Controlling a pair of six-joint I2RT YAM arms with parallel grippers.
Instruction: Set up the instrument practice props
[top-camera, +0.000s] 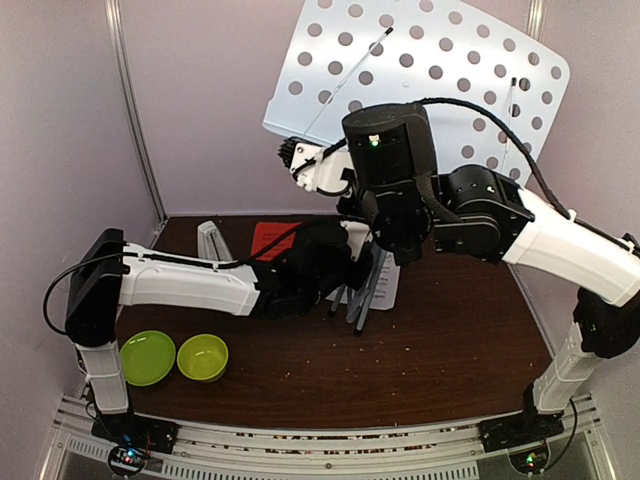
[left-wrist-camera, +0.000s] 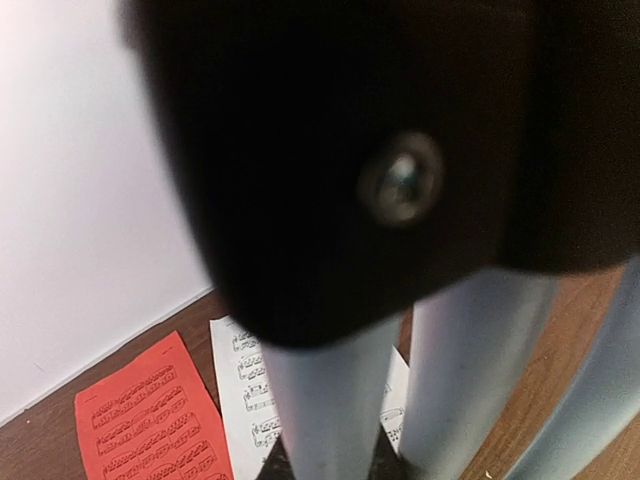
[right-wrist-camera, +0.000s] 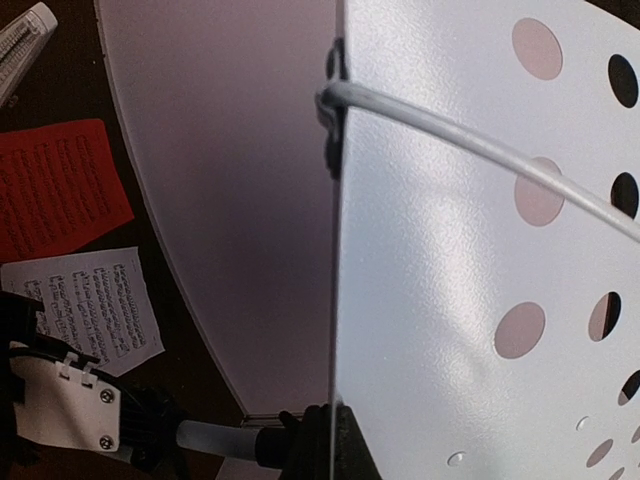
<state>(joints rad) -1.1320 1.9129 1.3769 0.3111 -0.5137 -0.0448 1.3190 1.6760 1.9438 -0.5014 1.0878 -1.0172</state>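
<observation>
I am wearing glossy white shells on my left arm (top-camera: 190, 282) and my right arm (top-camera: 575, 245), with rounded black housings (top-camera: 95, 285) bulging at the joints. A small green light (top-camera: 374, 141) is glowing on my right arm's black end block, a black braided cable (top-camera: 480, 104) is arching off it, and a thinner black cable (top-camera: 47, 300) is looping by my left shoulder.

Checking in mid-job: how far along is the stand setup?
Done: nothing finished. In hand: the music stand is held roughly upright, right fingers shut on it near its top, left fingers at the bunched legs, grip unclear. Left: spread the legs, then the red sheet and white sheet, both flat on the table, and the metronome.
</observation>
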